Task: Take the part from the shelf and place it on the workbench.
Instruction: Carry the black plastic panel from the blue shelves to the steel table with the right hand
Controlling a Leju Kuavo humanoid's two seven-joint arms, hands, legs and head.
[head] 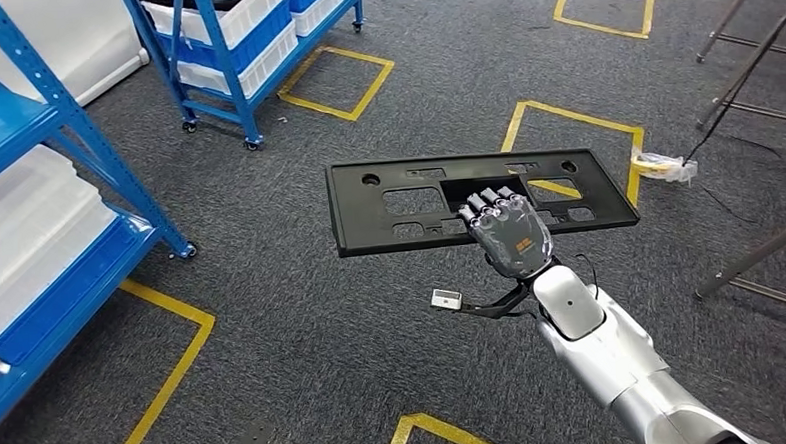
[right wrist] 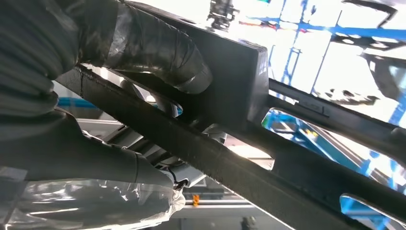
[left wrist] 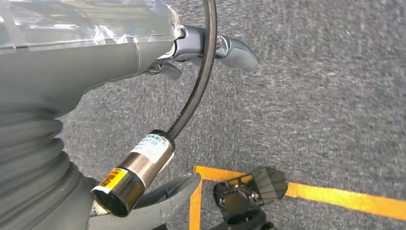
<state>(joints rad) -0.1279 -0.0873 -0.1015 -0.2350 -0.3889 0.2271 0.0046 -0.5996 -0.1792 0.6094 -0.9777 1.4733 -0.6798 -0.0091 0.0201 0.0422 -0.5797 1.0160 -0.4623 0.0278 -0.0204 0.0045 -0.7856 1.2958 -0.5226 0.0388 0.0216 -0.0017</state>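
My right arm reaches forward and up from the lower right of the head view, and the right hand (head: 511,234) grips the black plastic panel (head: 468,194) at the middle of its near long edge, fingers (head: 490,202) laid over the top face. The panel is held roughly level above the grey carpeted floor (head: 303,316), long side across my view, clear of the blue shelf rack (head: 62,176) at the left edge — it touches nothing but the hand.

From the right wrist I see the panel's underside (right wrist: 249,158) close up, with the thumb (right wrist: 158,50) pressed against it; that grip from below is hidden in the head view. Backlight washes out much of that picture, so the cut-outs are hard to read.

The left hand (left wrist: 158,52) hangs over the carpet beside a yellow floor marking (left wrist: 335,196). Its fingers are stretched out and I see nothing in them — though they are partly cut off, so I cannot tell for certain. A cable with a metal barrel connector (left wrist: 136,170) crosses in front.
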